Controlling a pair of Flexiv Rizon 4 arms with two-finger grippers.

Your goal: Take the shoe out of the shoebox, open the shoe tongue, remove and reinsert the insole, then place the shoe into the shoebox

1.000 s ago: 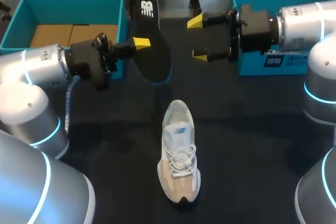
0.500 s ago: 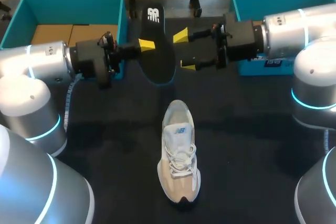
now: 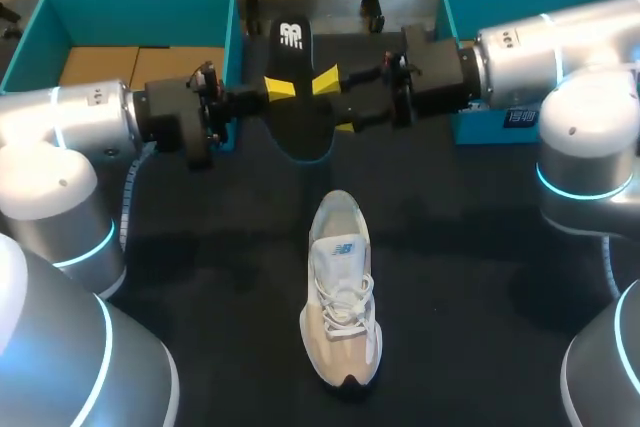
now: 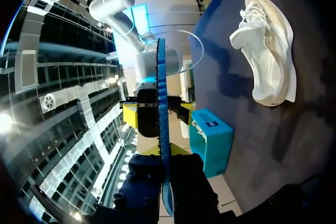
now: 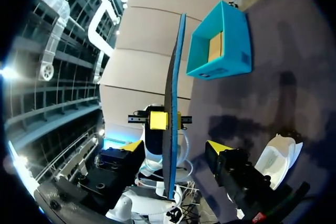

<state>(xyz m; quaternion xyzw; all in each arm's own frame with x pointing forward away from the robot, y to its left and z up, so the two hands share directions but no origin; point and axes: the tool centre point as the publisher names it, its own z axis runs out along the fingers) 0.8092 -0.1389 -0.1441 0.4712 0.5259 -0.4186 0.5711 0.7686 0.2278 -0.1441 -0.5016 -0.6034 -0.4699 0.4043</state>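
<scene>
L gripper [image 3: 279,88] is clamped on the black insole [image 3: 299,109], holding it up off the table [image 3: 460,247]. R gripper [image 3: 334,103] is spread wide, fingers either side of the insole w/o pinching (it's edge-on in both wrist views). White sneaker [image 3: 342,292] sits sole-down mid-table, outside the teal shoebox [image 3: 130,2].

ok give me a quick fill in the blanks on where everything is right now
1. The left arm's jaws are shut on the ____.
2. The right arm's jaws stand ____, one on each side of it, not touching.
3. The shoe stands on the ____.

Missing words: insole; open; table.
</scene>
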